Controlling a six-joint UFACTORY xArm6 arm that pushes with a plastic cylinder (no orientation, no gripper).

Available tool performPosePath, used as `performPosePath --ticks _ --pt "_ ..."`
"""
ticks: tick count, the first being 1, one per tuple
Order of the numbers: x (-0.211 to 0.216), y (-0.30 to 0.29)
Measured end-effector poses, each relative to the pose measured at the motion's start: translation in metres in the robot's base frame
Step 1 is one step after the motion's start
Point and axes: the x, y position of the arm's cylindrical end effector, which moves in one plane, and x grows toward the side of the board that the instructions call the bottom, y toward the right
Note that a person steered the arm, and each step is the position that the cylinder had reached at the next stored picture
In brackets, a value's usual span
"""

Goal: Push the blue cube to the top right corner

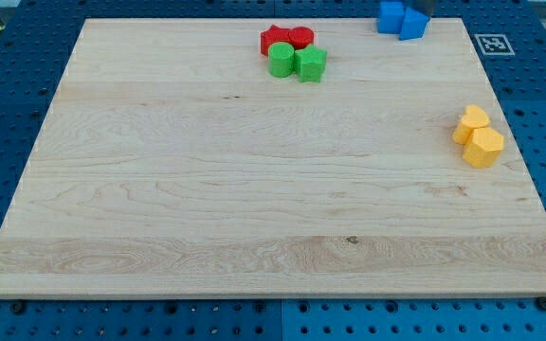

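Note:
Two blue blocks sit touching at the board's top edge, toward the view's top right: a blue cube-like block [390, 16] on the left and another blue block [413, 24] on the right, whose shape I cannot make out. A short dark piece of my rod shows at the view's top edge, with my tip [423, 10] right behind the right blue block and seemingly touching it. The wooden board's top right corner [458, 23] lies a short way to the right of the blue blocks.
Two red blocks [287, 39] and two green blocks [297, 62] cluster at the top middle. Two yellow blocks [479, 137] lie touching near the right edge. A white marker tag [494, 44] sits off the board by the top right corner.

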Motion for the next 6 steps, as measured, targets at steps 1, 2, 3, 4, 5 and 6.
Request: performPosePath --ticks 1,2,3,4,5,6 --pt "0.004 0.0" --pt "0.014 0.0" --pt "0.032 0.0" --pt "0.023 0.0" --pt "-0.001 -0.001" --pt "0.0 -0.005"
